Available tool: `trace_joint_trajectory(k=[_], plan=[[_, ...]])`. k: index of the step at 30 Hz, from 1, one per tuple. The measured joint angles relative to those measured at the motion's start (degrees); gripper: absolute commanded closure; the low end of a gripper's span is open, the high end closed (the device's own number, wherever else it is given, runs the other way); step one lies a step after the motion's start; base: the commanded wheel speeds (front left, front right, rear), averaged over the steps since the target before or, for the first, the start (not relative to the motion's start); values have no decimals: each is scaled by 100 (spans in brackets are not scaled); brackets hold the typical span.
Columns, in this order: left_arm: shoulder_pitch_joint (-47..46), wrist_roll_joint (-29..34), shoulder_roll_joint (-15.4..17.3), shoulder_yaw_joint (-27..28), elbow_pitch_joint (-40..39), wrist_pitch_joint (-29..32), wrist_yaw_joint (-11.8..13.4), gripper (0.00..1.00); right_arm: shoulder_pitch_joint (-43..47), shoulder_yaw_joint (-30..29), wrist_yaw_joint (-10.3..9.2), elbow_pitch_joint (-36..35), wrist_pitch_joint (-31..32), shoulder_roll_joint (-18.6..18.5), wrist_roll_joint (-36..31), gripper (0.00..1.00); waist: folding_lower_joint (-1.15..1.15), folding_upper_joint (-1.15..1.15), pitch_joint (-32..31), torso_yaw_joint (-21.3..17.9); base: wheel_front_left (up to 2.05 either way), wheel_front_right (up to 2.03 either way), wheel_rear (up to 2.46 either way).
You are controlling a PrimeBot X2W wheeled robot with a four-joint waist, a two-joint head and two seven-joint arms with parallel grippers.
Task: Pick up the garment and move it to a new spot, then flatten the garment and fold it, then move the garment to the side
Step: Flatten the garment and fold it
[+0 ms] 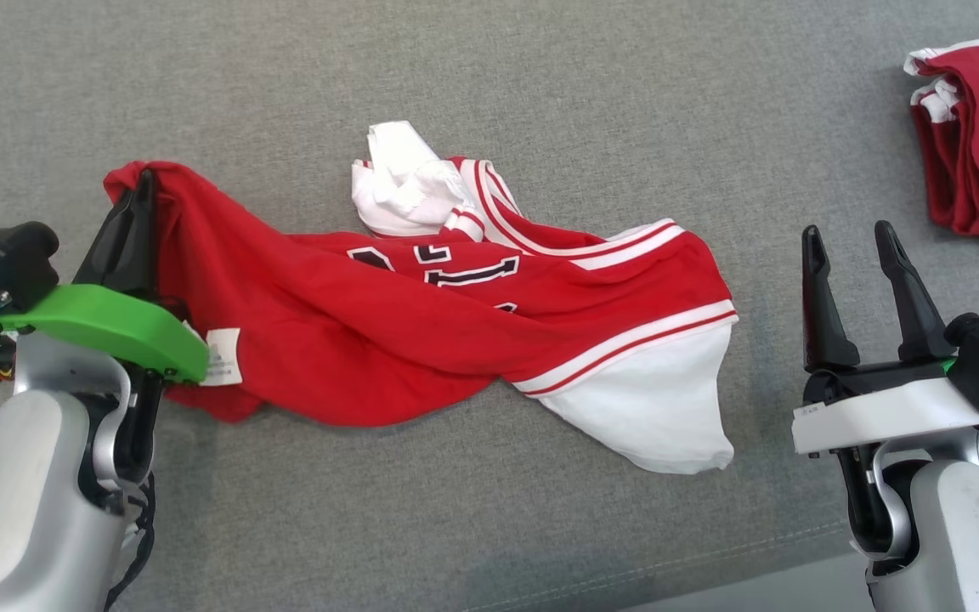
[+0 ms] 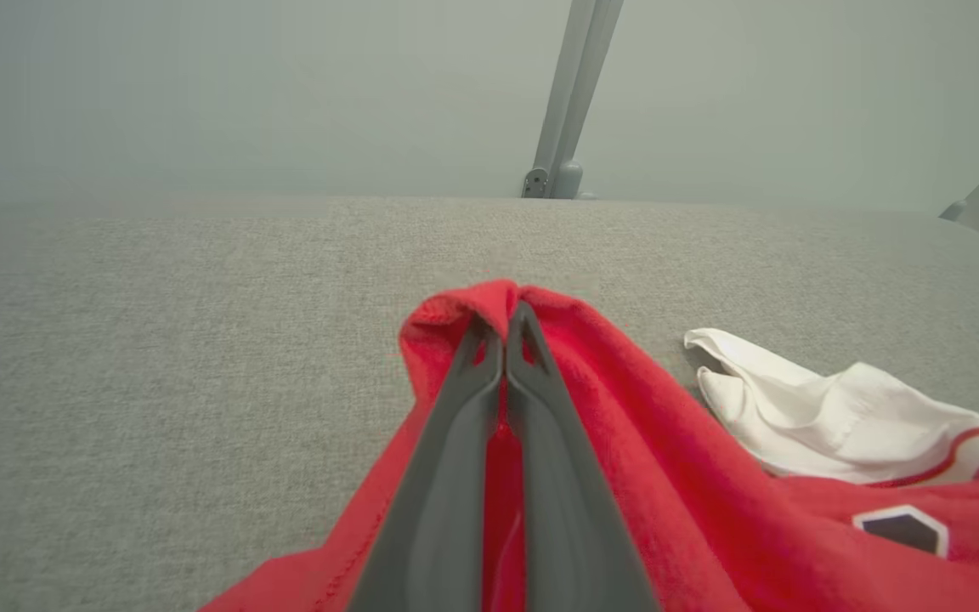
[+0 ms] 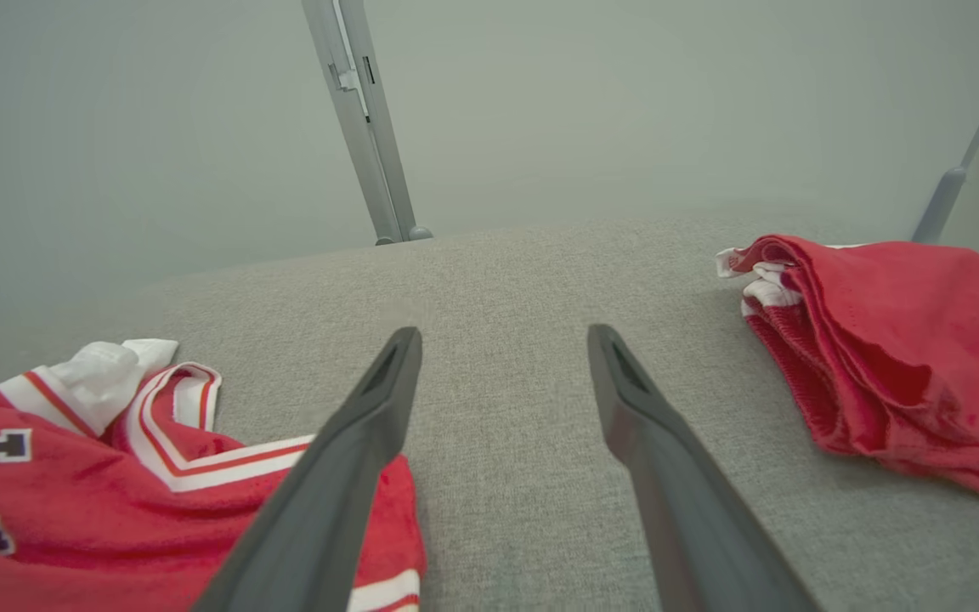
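The garment (image 1: 421,331) is a red jersey with white trim and dark numbers, lying crumpled across the middle of the grey surface. My left gripper (image 1: 143,183) is shut on its red left edge, and the cloth drapes over the fingertips. In the left wrist view the garment (image 2: 668,493) wraps around the closed left gripper (image 2: 502,319). My right gripper (image 1: 848,240) stands open to the right of the garment, holding nothing. The right wrist view shows the right gripper (image 3: 504,336) over bare fabric, with the garment (image 3: 116,493) at lower left.
A second red and white folded garment (image 1: 978,136) lies at the far right, also seen as a folded garment (image 3: 897,348) in the right wrist view. The grey fabric surface (image 1: 540,76) stretches all around. Its front edge (image 1: 710,586) runs along the lower right. Metal posts (image 3: 366,127) stand behind.
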Motion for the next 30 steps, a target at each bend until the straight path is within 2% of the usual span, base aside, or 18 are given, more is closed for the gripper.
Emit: trace_joint_trajectory(k=[4,5,6,7,11,15,21,30], plan=[[-387,-53,-171,-85,837,-136,-224,100,-35,-12,0,34,-10,7,5,0,0,0,169,-109,0,0,0],[-446,-66,-198,-108,1009,-140,-275,74,-44,1,0,43,-10,9,4,0,0,0,200,-126,0,0,0],[-493,-69,-226,-147,1158,-143,-310,6,-58,5,0,52,-10,14,4,0,0,0,226,-137,0,0,0],[-521,-69,-258,-177,1266,-194,-342,0,-79,9,0,57,-10,18,3,0,0,0,243,-141,0,0,0],[-563,-9,-303,-221,1485,-467,-423,0,-103,37,0,74,-7,20,-14,0,0,0,228,-82,0,0,0],[-373,21,-300,-132,1346,-879,-367,0,-104,49,0,103,-1,2,-29,0,0,0,125,14,0,0,0],[309,47,-269,108,739,-1325,-75,0,-87,68,0,102,26,-52,-57,0,0,0,-85,174,0,0,0],[1388,625,-182,457,-642,-1553,447,0,-27,312,0,80,126,-226,-104,0,0,0,-489,359,0,0,0]])
